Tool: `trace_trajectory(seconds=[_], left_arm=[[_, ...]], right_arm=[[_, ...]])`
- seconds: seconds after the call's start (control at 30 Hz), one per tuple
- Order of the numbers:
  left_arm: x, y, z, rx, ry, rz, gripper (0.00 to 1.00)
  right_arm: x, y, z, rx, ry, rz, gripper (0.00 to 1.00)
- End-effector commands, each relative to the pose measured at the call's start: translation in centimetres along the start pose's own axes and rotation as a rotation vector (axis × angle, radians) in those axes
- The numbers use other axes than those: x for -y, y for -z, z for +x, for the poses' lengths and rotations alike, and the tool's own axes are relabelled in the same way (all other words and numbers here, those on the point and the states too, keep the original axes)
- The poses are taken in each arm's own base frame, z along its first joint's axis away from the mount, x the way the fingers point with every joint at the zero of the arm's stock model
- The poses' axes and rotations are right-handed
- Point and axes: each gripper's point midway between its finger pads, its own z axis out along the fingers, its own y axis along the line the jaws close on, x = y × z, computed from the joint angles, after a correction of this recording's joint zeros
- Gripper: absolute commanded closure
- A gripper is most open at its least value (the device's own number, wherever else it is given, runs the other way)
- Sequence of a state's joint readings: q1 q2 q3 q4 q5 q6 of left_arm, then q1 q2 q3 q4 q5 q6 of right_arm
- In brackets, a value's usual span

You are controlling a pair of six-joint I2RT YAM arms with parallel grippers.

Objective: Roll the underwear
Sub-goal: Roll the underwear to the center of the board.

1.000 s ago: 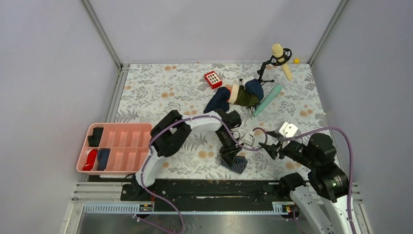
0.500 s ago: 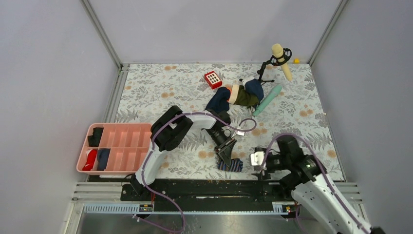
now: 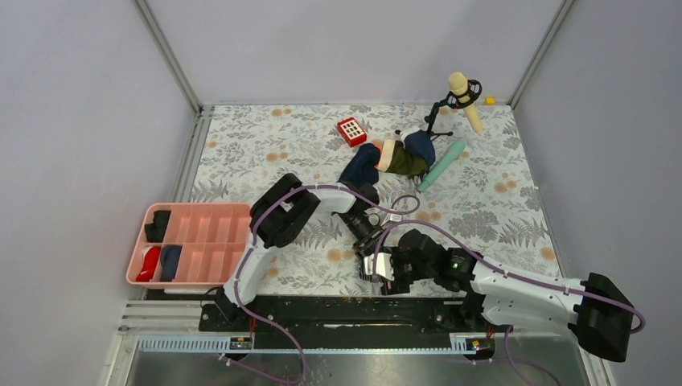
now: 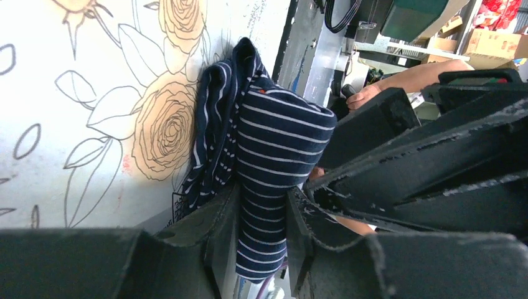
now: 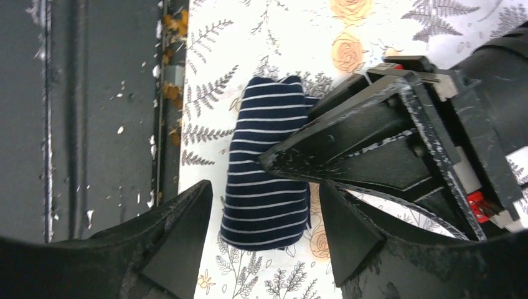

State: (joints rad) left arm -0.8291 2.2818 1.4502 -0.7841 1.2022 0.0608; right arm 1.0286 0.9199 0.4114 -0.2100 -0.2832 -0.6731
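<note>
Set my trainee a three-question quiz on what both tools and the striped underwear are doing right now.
1. True or false: the left tool is clamped on the underwear.
2. Where on the table does the underwear lie? A: in the pink tray. B: by the near edge. C: at the far edge, beside the red box.
3. Fill in: the right tool has its jaws ____, with the underwear showing between them in the right wrist view.
Key: 1 true; 2 B; 3 open.
</note>
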Motion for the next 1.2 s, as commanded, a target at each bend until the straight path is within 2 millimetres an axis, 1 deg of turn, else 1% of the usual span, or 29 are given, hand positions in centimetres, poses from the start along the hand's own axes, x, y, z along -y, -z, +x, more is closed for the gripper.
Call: trace_trajectory(seconds=[0.0, 0.13, 0.23, 0.47, 0.53, 0.63, 0.67, 0.7, 0.73, 0.77, 0.8, 0.83, 0.87, 0.9, 0.93, 1.0, 1.03, 1.1, 1.13, 1.17], left_arm=[[-4.6, -0.8, 0.6, -0.022, 0.004, -0.125, 1.0], [-4.5, -0.8, 0.4, -0.017, 0.016, -0.109, 1.0], [-4.5, -0.5, 0.0, -0.007, 0.014, -0.107, 1.0], [-4.4, 0.2, -0.7, 0.023, 0.012, -0.093, 1.0], [-4.4, 0.4, -0.9, 0.035, 0.013, -0.083, 1.0], [-4.3, 0.8, -1.3, 0.064, 0.002, -0.086, 0.99], [-4.4, 1.0, -1.5, 0.075, 0.001, -0.094, 0.94], [-4.5, 1.3, -1.7, 0.09, -0.014, -0.112, 0.84], [-4.6, 1.7, -2.0, 0.116, 0.002, -0.132, 0.78], [-4.5, 2.2, -2.4, 0.144, -0.005, -0.146, 0.75], [-4.5, 3.0, -2.9, 0.186, -0.009, -0.16, 0.71], [-4.5, 3.8, -3.4, 0.233, -0.015, -0.18, 0.68], [-4.4, 4.9, -4.1, 0.288, -0.017, -0.196, 0.66], [-4.4, 6.1, -4.7, 0.345, -0.014, -0.212, 0.64], [-4.4, 7.5, -5.2, 0.405, -0.011, -0.234, 0.61], [-4.3, 10.1, -5.9, 0.523, -0.021, -0.267, 0.52], [-3.8, 11.6, -6.0, 0.579, -0.038, -0.291, 0.5], [-3.1, 13.9, -5.7, 0.672, -0.098, -0.365, 0.49], [-2.2, 14.9, -5.4, 0.716, -0.174, -0.414, 0.49], [-1.6, 15.3, -4.8, 0.747, -0.26, -0.461, 0.48]], right_arm=[[2.7, -0.3, -1.5, 0.032, 0.0, 0.135, 0.29], [2.6, -0.9, -1.0, -0.009, 0.044, 0.118, 0.3], [2.0, -1.2, -0.9, -0.035, 0.066, 0.056, 0.31], [0.7, -2.2, -0.4, -0.131, 0.093, -0.068, 0.43], [0.4, -2.4, 0.0, -0.172, 0.093, -0.1, 0.46], [-0.6, -2.2, 0.8, -0.245, 0.022, -0.147, 0.51], [-0.9, -2.0, 0.8, -0.265, -0.021, -0.159, 0.56], [-1.3, -1.9, 0.7, -0.279, -0.065, -0.172, 0.62], [-1.6, -1.8, 0.8, -0.297, -0.122, -0.177, 0.68], [-2.0, -1.6, 1.1, -0.321, -0.175, -0.18, 0.81], [-2.6, -1.3, 1.6, -0.343, -0.192, -0.196, 0.91], [-3.0, -1.1, 2.3, -0.353, -0.178, -0.205, 0.98], [-3.1, -0.9, 3.4, -0.379, -0.168, -0.193, 1.0], [-3.1, -0.7, 4.3, -0.412, -0.167, -0.18, 1.0], [-3.0, -0.6, 4.5, -0.42, -0.181, -0.186, 1.0], [-2.7, -0.5, 4.5, -0.408, -0.22, -0.2, 1.0], [-2.3, -0.5, 4.8, -0.404, -0.246, -0.198, 1.0], [-1.5, -0.3, 5.5, -0.398, -0.318, -0.196, 1.0], [-1.0, -0.3, 5.9, -0.389, -0.36, -0.192, 1.0], [-0.8, -0.2, 5.8, -0.372, -0.393, -0.205, 1.0]])
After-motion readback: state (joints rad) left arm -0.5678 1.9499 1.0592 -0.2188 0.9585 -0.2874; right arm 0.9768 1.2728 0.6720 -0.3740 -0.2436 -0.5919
